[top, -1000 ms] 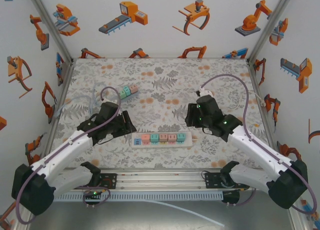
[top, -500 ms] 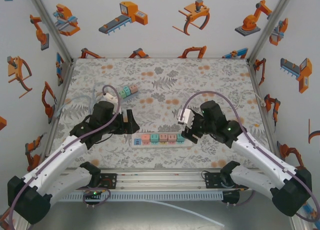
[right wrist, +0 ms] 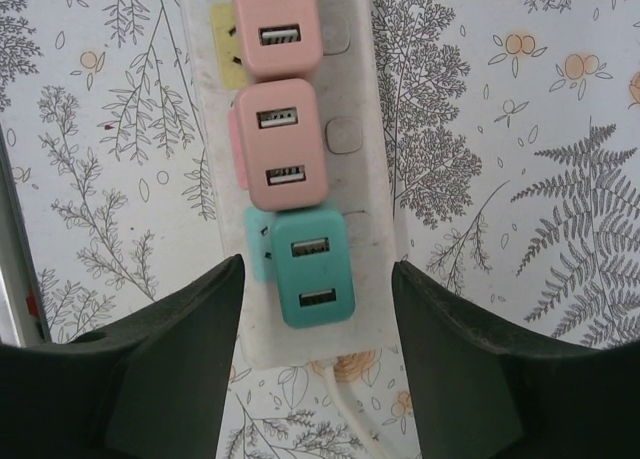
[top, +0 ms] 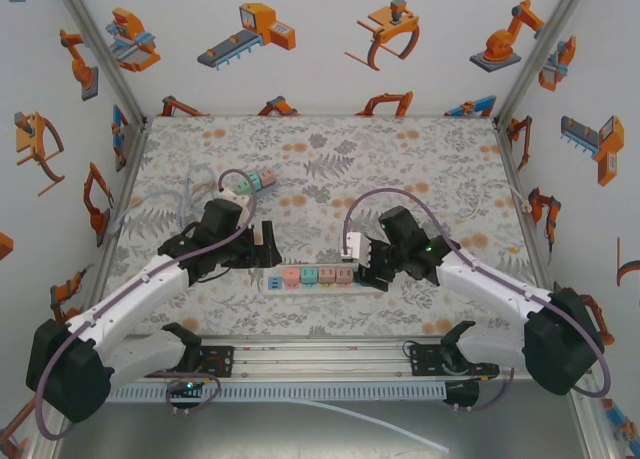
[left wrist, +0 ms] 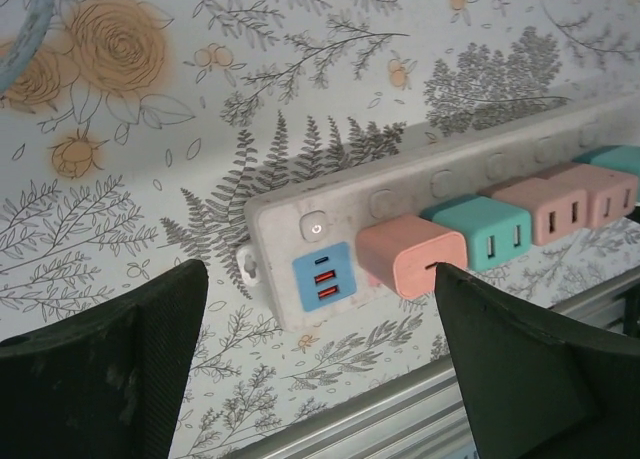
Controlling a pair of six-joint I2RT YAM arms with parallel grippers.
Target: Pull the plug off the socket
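Five plugs in a row (top: 317,275) are all seated in the power strip (left wrist: 400,184), which lies flat on the floral surface (top: 330,159). Counted from the strip's switch end, they run pink, teal, pink, pink, teal.

The left end effector (top: 264,251) hangs over the strip's switch end with its jaws spread wide and nothing between them. In the left wrist view one finger stands off the end of the strip. The other stands on the far side of the pink plug (left wrist: 412,257), with the blue USB panel (left wrist: 322,276) between the two fingers.

The right end effector (top: 368,262) is at the strip's opposite end, partly open and holding nothing. In the right wrist view its fingers (right wrist: 180,349) flank the strip on either side of the last teal plug (right wrist: 312,269), and neither finger touches it.
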